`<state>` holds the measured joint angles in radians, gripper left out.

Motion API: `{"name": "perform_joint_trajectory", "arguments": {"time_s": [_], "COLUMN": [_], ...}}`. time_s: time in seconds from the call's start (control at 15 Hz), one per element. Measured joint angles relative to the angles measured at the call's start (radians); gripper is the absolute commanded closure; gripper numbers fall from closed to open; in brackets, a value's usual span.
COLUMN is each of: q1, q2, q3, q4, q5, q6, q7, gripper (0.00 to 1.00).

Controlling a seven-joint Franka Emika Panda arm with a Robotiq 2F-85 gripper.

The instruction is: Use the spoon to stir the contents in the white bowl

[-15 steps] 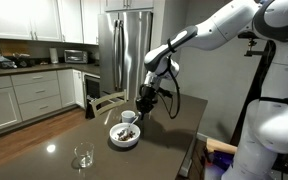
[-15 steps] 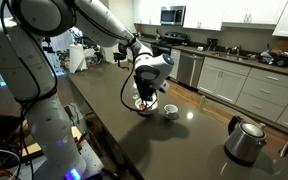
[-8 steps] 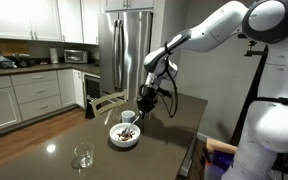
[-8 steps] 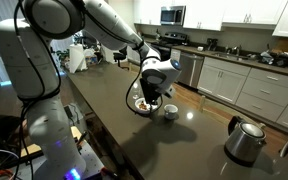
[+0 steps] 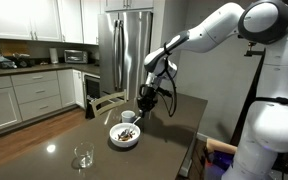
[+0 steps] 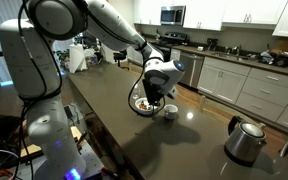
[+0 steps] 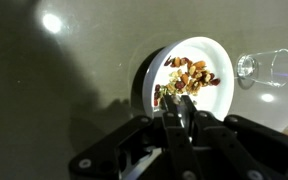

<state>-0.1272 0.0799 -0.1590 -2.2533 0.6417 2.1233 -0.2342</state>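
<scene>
Here the gripper (image 7: pixel 181 110) pinches the spoon (image 7: pixel 180 95) over the white bowl (image 7: pixel 210 54).

White bowl (image 7: pixel 212 48) — brownish, perhaps tan contents (image 7: pixel 189 76)

Brown, tan contents (image 7: pixel 189 78) heaped in white bowl (image 7: pixel 210 54)

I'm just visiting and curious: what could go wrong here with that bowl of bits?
The contents lie heaped in the shallow white bowl, so stirring might flick bits over its rim. The cup stands right beside the bowl, so a wide sweep could perhaps knock it.
</scene>
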Motion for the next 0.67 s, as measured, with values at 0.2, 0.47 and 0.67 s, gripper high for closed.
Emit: {"name": "perform_joint_trajectory", "arguments": {"time_s": [0.2, 0.47, 0.67], "q1": [-0.003, -0.003, -0.003], "q2": [0.0, 0.0, 0.0], "q3": [0.0, 0.0, 0.0], "q4": [0.0, 0.001, 0.001], "q5": [0.0, 0.0, 0.0], "q6": [0.0, 0.004, 0.011], "q7": [0.001, 0.003, 0.009], "gripper": [0.83, 0.81, 0.73]}}
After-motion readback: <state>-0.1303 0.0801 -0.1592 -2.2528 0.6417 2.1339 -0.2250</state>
